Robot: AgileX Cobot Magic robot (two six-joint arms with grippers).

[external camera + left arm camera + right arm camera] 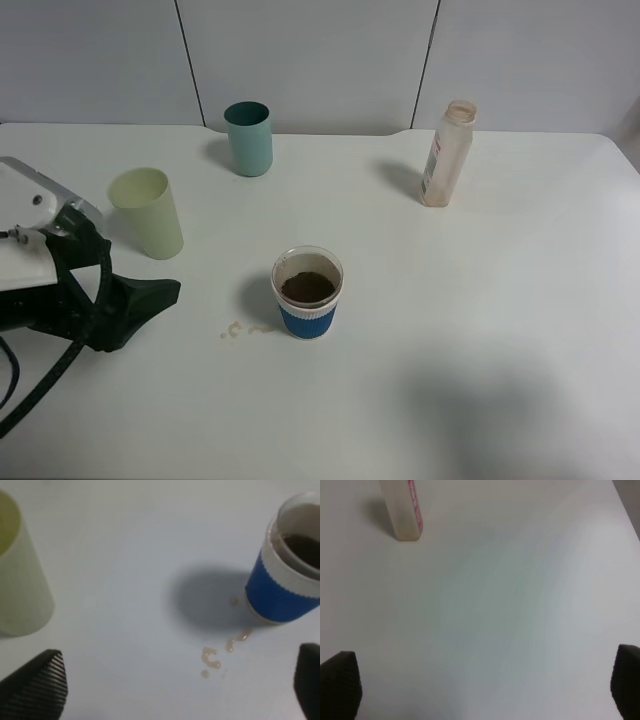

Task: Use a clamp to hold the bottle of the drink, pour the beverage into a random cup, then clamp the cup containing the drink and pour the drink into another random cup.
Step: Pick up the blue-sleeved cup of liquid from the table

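Your left gripper [170, 687] has its jaws spread wide, clamped on nothing: only bare table [480, 330] shows between the two ribbed black fingertips [37, 685]. In the high view that arm sits low at the left edge, pointing toward the middle. The blue-sleeved cup [308, 300] stands upright near the centre of the table, ahead of the left gripper and off to its right, apart from it and not between the jaws. The beverage [307, 288] is in that cup, a dark brown pool well below the white rim. A few small tan drops [212, 657] lie on the table just beside the cup's base, on the side facing the left gripper, partly in the cup's shadow. The pale green tumbler [148, 213] stands upright on the left, just beyond the left arm and well apart from the blue-sleeved cup; from the wrist view you see it off to the other side of the gripper, outside the jaws. You can't see down into it well enough to judge contents. The teal cup [249, 139] stands upright at the back, left of centre. The bottle [446, 155] stands upright at the back right, well apart from all three cups, red band on its label showing. Your right gripper [482, 682] is also spread wide and grips nothing, with plain table between its tips; the bottle's lower part shows ahead of it, well clear. The high view does not show the right arm.
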